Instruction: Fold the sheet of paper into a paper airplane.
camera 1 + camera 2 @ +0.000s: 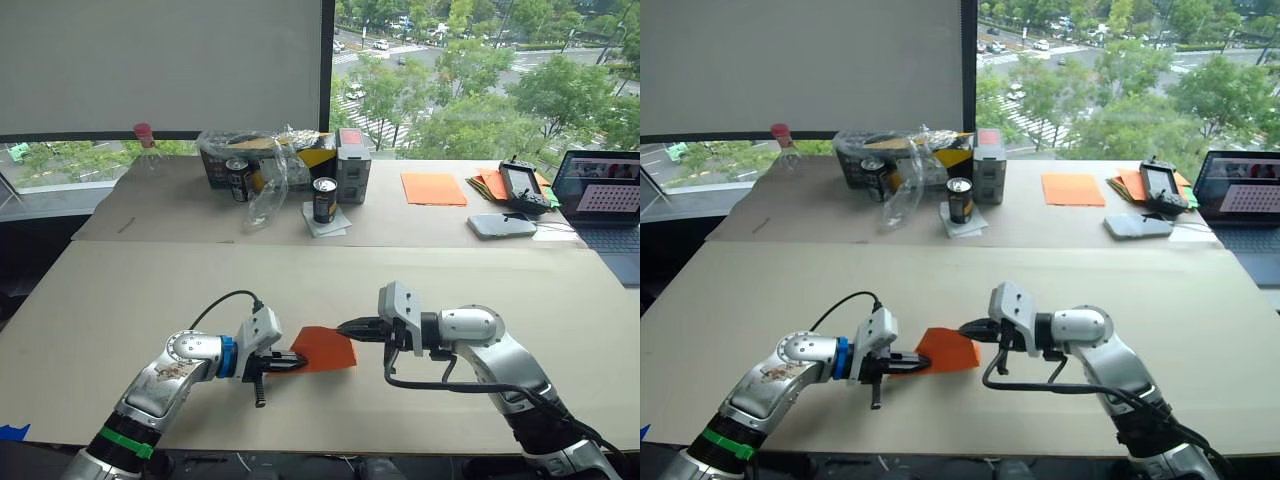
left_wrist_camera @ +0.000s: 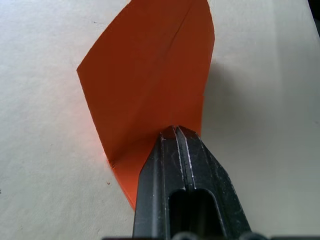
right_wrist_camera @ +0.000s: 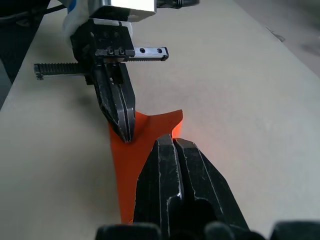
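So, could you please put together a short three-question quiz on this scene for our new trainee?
1. True or false: the left gripper is shut on the sheet of paper.
2. What does the right gripper pinch? A) a can B) the same sheet C) nothing
3. Fill in: the smooth orange sheet lies on the far table beside the ____.

Key: 1 true. 2 B. 3 pile of orange and green papers.
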Robot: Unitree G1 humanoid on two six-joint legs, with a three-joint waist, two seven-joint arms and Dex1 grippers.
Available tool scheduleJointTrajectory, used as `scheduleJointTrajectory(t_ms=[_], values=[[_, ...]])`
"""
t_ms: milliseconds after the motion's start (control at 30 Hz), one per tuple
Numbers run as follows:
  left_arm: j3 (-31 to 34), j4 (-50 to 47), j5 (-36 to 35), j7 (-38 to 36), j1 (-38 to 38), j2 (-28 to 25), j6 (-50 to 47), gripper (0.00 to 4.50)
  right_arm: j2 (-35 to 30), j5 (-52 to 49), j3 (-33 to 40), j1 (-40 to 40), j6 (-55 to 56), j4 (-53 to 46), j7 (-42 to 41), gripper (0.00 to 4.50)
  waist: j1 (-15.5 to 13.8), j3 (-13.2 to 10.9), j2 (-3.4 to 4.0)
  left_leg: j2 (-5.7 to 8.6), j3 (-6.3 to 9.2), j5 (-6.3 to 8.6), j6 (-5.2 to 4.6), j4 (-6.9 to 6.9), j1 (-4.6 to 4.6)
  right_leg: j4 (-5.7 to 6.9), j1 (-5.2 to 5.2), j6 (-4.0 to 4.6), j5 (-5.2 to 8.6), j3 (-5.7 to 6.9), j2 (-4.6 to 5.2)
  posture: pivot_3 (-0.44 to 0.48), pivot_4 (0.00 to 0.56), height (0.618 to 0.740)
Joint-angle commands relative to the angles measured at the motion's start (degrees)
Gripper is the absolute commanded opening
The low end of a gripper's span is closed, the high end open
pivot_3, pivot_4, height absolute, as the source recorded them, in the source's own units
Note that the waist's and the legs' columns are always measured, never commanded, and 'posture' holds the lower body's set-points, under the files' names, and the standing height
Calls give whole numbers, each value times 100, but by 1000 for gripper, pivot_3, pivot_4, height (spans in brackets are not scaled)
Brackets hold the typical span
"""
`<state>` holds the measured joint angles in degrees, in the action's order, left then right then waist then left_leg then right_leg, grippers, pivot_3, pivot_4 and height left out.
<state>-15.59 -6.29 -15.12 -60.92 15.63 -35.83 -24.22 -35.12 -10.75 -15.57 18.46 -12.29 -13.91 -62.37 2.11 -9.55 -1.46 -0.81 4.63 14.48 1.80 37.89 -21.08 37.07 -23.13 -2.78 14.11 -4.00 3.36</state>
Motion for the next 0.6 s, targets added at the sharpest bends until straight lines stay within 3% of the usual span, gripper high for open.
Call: scheduleJointTrajectory(t_ms=[33, 400, 600], values=[[-196, 200, 274, 74, -12, -8, -50, 0, -57, 46, -103, -207, 466, -359, -129, 59, 7, 1, 2, 0, -1, 0, 0, 0, 0, 0, 0, -1, 0, 0, 0, 0, 150, 730], [-114, 222, 244, 60, -13, -37, -31, 0, -178, 1059, -331, -130, 992, 556, 254, 59, -31, 1, 2, 0, -2, 0, 0, 0, 2, 0, 1, -12, 6, -1, 0, 0, 150, 730], [-57, 142, 230, 67, -81, -91, -62, 0, -156, 1136, -373, 79, 1105, 818, 248, 59, -26, 1, 2, -1, 0, 0, 0, 0, 1, 0, 0, 0, -1, -1, -1, 0, 150, 730]])
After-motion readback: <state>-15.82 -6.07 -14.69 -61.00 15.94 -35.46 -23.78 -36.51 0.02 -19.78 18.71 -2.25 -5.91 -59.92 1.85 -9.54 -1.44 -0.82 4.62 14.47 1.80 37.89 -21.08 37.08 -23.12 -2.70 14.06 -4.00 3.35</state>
